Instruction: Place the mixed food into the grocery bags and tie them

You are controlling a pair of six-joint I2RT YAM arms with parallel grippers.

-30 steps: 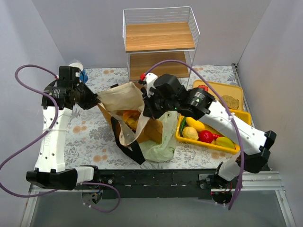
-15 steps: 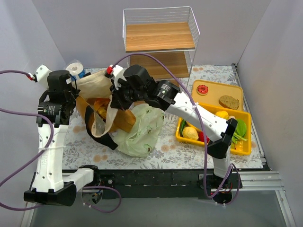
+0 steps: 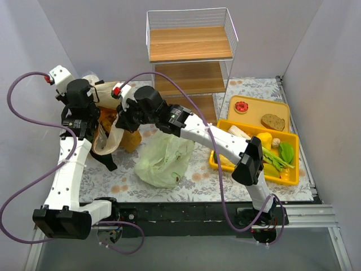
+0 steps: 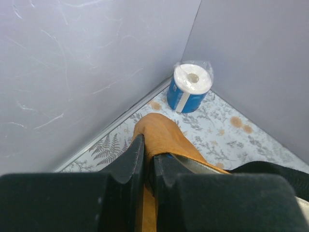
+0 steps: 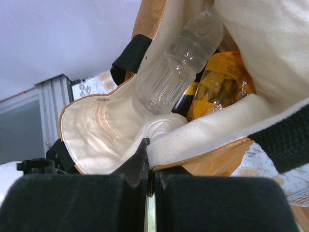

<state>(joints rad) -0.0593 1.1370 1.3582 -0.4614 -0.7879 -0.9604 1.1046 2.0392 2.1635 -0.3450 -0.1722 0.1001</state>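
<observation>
— Brown bag (image 3: 128, 138), where was it?
— Upper left of the table (image 3: 107, 176); left tool (image 4: 147, 155) and right tool (image 5: 150, 153) each pinched its rim. Yellow packet (image 5: 217, 87) inside: print unreadable.

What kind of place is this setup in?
Probably a robot test booth staged for grocery packing: plain grey panel walls, a floral-patterned table cover and a white wire rack with wooden shelves.
</observation>
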